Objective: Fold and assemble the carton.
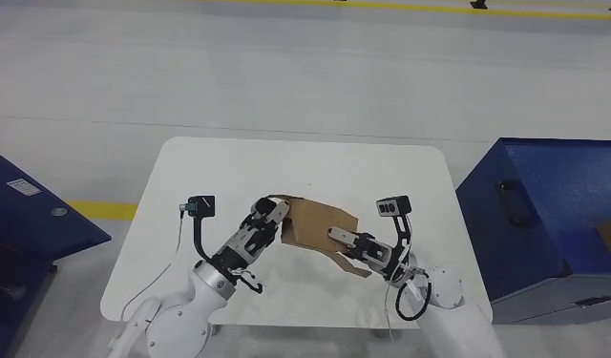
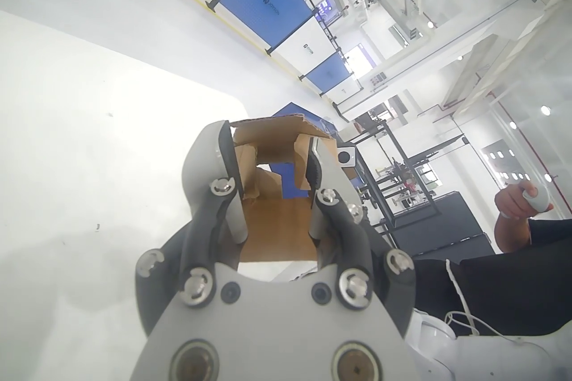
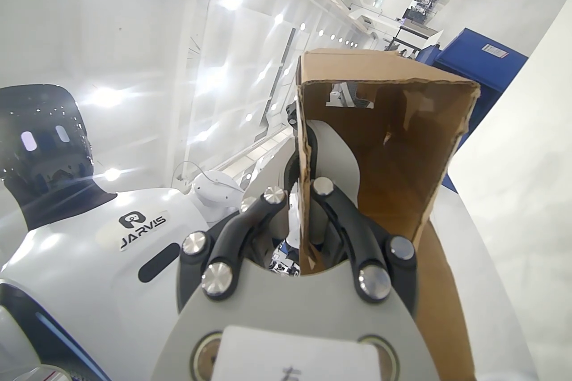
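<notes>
A brown carton (image 1: 310,222), partly folded and open at both ends, is held up in the air over the middle of the white table (image 1: 286,167). My left gripper (image 1: 275,208) is at its left end. In the left wrist view this gripper (image 2: 270,159) is open, with its fingers on either side of the carton (image 2: 277,231) and its end flaps. My right gripper (image 1: 336,234) is at the carton's near right end. In the right wrist view it (image 3: 304,132) is shut on a side wall of the carton (image 3: 402,141), one finger inside and one outside.
A blue bin (image 1: 544,224) stands off the table's right side and another blue bin (image 1: 29,224) off its left. Bare table surface lies behind the carton and to both sides.
</notes>
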You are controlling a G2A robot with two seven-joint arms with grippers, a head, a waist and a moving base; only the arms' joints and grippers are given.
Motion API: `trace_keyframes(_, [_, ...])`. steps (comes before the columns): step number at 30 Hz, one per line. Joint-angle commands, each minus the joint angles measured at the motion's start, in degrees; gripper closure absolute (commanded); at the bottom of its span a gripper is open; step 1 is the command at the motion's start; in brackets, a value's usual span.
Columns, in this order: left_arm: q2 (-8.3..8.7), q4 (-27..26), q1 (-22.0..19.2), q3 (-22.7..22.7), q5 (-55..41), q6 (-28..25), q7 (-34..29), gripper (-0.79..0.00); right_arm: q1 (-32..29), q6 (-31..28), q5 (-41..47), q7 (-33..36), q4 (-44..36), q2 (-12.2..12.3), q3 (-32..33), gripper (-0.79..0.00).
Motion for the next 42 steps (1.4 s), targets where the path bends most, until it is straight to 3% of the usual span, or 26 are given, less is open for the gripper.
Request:
trace_keyframes(1, [-0.09, -0.16, 0.38, -0.11, 0.62, -0.66, 1.37, -0.305, 0.12, -0.12, 0.05, -0.48, 0.15, -0.02, 0.02, 0.000])
trace_keyframes(7, [-0.41, -1.11, 3.00, -0.13, 5.33, -4.85, 8.85, -0.329, 0.32, -0.70, 0.14, -1.60, 0.30, -0.09, 0.00, 0.000])
trace_keyframes(10, [-0.65, -0.69, 3.17, 0.94, 7.87, -4.50, 9.80, -0.354, 0.11, -1.13, 0.06, -1.66, 0.04, -0.08, 0.06, 0.000])
trace_keyframes(16, [-1.58, 1.71, 1.18, 4.64, 12.80, -1.28, 11.27, -0.332, -0.46, -1.27, -0.37, -0.88, -0.83, 0.09, 0.30, 0.000])
trace_keyframes(19, [-2.08, 2.61, 0.10, 5.89, 12.91, -0.13, 11.24, -0.314, -0.64, -1.17, -0.31, -0.34, -1.14, 0.18, 0.44, 0.000])
trace_keyframes(26, [-2.87, 3.44, -1.11, 7.36, 13.49, 0.75, 10.77, -0.188, -0.98, -1.28, -0.15, 0.39, -1.04, 0.29, 0.38, 0.000])
trace_keyframes(42, [-3.80, 3.56, -0.84, 7.38, 14.01, 0.77, 7.80, -0.215, -0.96, -0.77, 1.71, 1.62, -0.88, 0.49, 0.56, 0.000])
